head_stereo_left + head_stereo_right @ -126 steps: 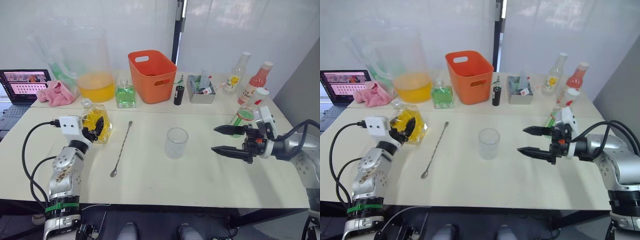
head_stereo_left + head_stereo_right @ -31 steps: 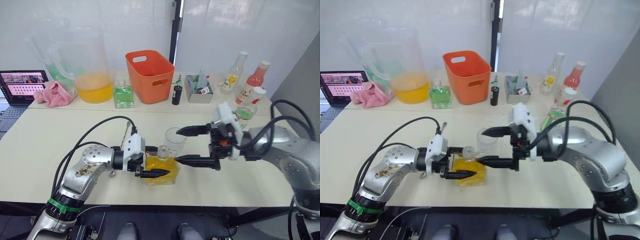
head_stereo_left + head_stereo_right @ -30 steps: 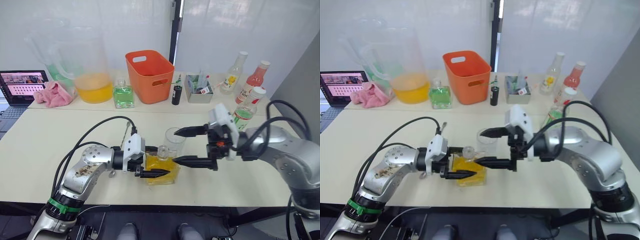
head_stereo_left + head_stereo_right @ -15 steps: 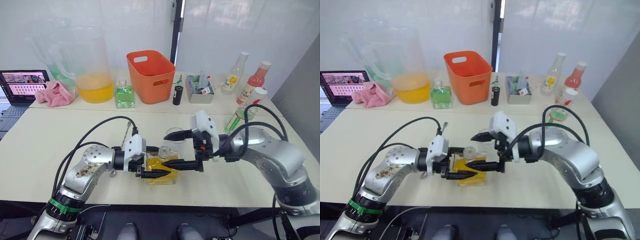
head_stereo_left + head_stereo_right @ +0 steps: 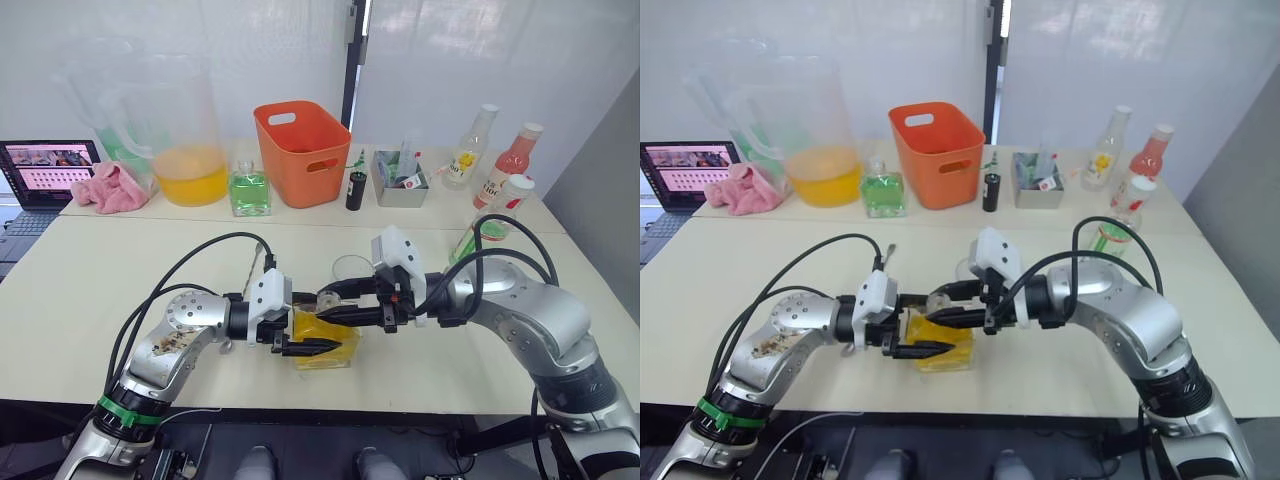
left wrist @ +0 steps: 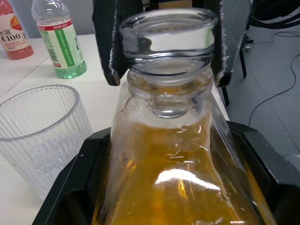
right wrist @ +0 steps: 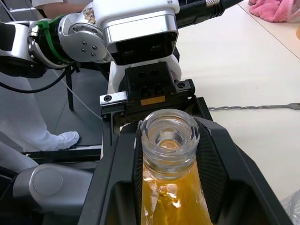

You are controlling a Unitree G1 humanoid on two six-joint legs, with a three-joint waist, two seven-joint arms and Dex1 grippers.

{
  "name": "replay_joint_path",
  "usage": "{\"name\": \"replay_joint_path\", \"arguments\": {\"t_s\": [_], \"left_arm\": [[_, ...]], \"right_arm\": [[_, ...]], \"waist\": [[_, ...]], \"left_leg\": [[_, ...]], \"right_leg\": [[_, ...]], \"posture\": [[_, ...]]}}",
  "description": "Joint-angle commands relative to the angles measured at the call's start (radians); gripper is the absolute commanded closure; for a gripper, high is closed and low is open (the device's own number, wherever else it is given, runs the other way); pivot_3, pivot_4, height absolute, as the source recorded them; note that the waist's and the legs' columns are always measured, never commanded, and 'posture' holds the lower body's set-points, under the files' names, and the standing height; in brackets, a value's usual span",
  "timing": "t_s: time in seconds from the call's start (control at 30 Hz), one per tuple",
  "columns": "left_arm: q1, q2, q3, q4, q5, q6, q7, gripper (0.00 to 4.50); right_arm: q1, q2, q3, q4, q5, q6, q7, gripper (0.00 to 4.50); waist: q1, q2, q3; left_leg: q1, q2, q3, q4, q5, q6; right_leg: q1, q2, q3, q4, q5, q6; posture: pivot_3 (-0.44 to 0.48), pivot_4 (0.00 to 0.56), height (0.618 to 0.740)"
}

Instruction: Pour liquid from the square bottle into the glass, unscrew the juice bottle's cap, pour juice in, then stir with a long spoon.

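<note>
The square bottle of yellow liquid stands near the table's front edge. My left gripper is shut on its body from the left, one finger on each side. My right gripper comes in from the right, and its fingers press on both sides of the glass stopper. The ribbed empty glass stands just behind the bottle. The long spoon lies behind my left arm, mostly hidden. The juice bottle, green-labelled with a white cap, stands at the right.
Along the back stand a pitcher of orange liquid, a green square bottle, an orange basket, a grey tray and two bottles. A pink cloth and a laptop are at far left.
My right gripper has moved left over the bottle top and its fingers have closed in around the stopper. The left gripper has carried the bottle toward the middle of the table.
</note>
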Motion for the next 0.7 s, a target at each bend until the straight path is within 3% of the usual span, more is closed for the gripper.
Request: {"name": "replay_joint_path", "arguments": {"t_s": [0.03,0.17,0.4,0.7], "left_arm": [[0.007,0.01,-0.043,0.013,0.058,-0.001,0.002,1.7],[0.004,0.032,-0.072,0.049,0.114,-0.015,0.004,1.7],[-0.018,0.033,-0.079,0.063,0.102,0.01,0.005,1.7],[-0.021,0.029,-0.072,0.06,0.089,0.015,0.005,1.7]], "right_arm": [[-0.013,0.037,-0.082,-0.039,0.084,-0.02,0.007,3.43],[-0.026,0.054,-0.124,-0.047,0.141,0.001,0.004,3.43],[-0.069,0.073,-0.201,-0.055,0.216,0.003,-0.02,3.43],[0.017,-0.101,-0.42,0.104,0.194,-0.028,-0.02,3.43]], "waist": [[0.0,0.0,0.0],[0.0,0.0,0.0],[0.003,-0.001,-0.004],[0.008,-0.001,-0.004]], "left_leg": [[0.0,0.0,0.0,0.0,0.0,0.0],[0.0,0.0,0.0,0.0,0.0,0.0],[0.001,0.0,0.0,0.0,0.0,0.0],[0.001,0.0,0.0,0.0,0.0,0.0]], "right_leg": [[0.0,0.0,0.0,0.0,0.0,0.0],[0.0,0.0,0.0,0.0,0.0,0.0],[0.002,0.0,0.0,-0.001,0.0,0.0],[0.003,-0.001,0.0,-0.003,0.0,-0.001]], "posture": [[0.0,0.15,0.74],[0.0,0.15,0.74],[0.0,0.15,0.74],[0.0,0.15,0.74]]}}
